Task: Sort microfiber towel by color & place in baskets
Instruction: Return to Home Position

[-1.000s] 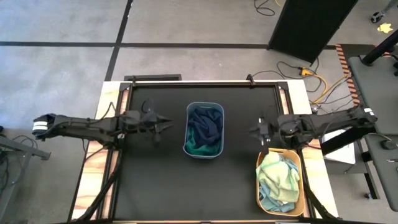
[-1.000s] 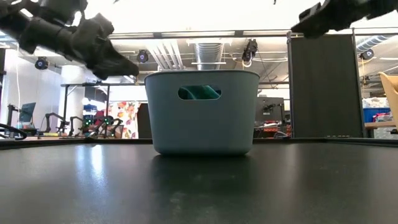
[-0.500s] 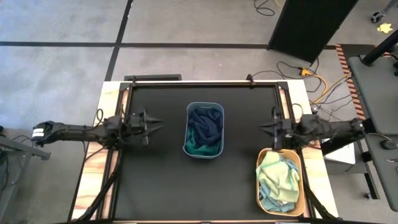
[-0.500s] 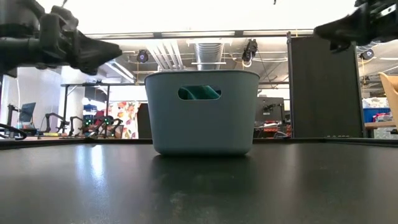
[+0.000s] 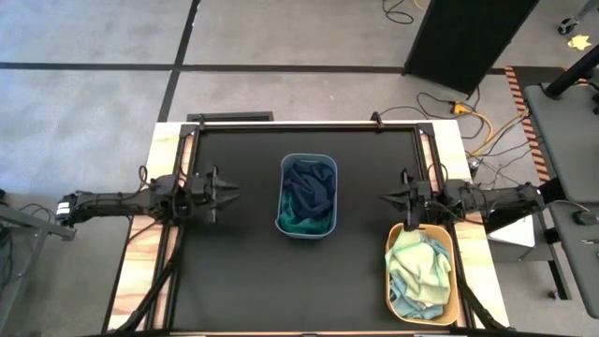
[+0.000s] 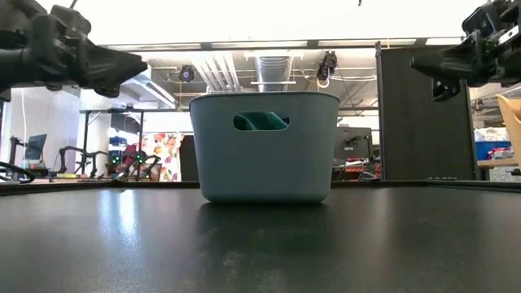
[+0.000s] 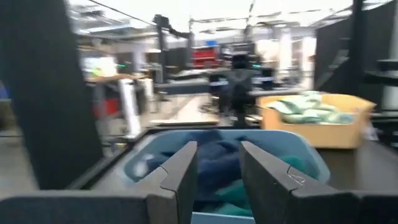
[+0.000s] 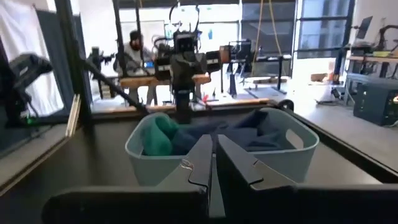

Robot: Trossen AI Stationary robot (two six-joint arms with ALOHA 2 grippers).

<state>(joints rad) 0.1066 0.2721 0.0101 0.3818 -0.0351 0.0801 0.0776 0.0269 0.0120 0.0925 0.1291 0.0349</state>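
The grey-blue basket [image 5: 307, 223] stands on its base mid-table and holds navy towels [image 5: 311, 187] with a dark green towel [image 5: 298, 223] at its near end; the green shows through the handle slot [image 6: 260, 121]. The yellow-orange basket [image 5: 452, 281] sits near the table's right near corner, holding pale yellow-green towels [image 5: 416, 257] and a light blue one [image 5: 404, 301]. My left gripper [image 5: 232, 190] hovers open and level left of the grey-blue basket [image 7: 305, 152]. My right gripper [image 5: 387, 197] hovers shut and level to that basket's right [image 8: 292, 155], just beyond the orange basket's far end. No purple towel shows.
The black table top [image 5: 234, 271] has bare room left of and in front of the grey-blue basket. Wooden boards [image 5: 140, 271] flank the table's sides. A dark cabinet [image 5: 468, 33] and cables lie beyond the far edge. A person [image 8: 135, 45] sits far off in the room.
My left gripper has drawn back toward the table's left edge and tipped from pointing slightly down to level. My right gripper has come down lower over the table and levelled out, its arm drawing back toward the right edge. The towels and baskets have stayed put.
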